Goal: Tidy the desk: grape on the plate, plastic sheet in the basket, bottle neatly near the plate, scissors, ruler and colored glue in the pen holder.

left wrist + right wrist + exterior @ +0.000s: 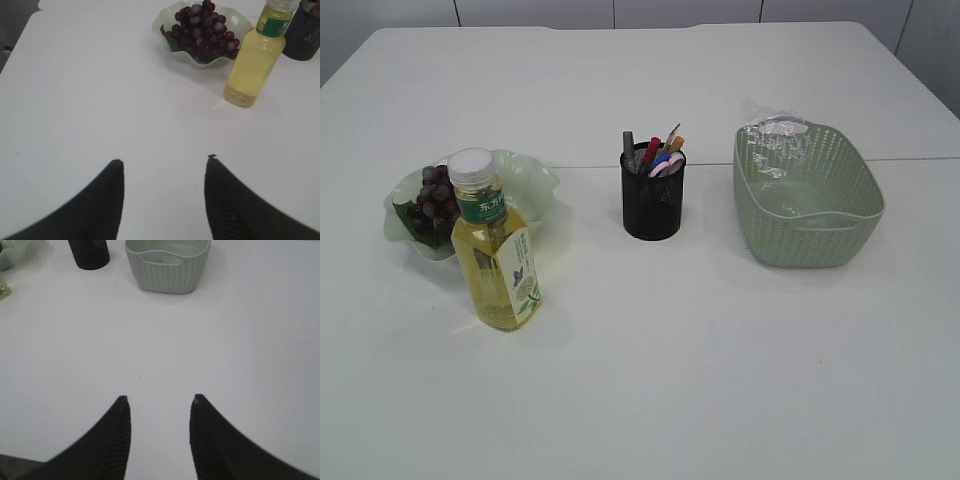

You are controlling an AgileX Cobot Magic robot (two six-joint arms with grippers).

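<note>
White desk (720, 380); both jaws apart, empty.

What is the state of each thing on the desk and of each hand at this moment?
Grapes: lying on the plate.
Bottle: upright, capped, in front of the plate.
Pen holder: upright, tools standing inside.
Plastic sheet: in the basket, at its far end.
Left hand: open, holding nothing, above bare table.
Right hand: open, holding nothing, above bare table.
</note>
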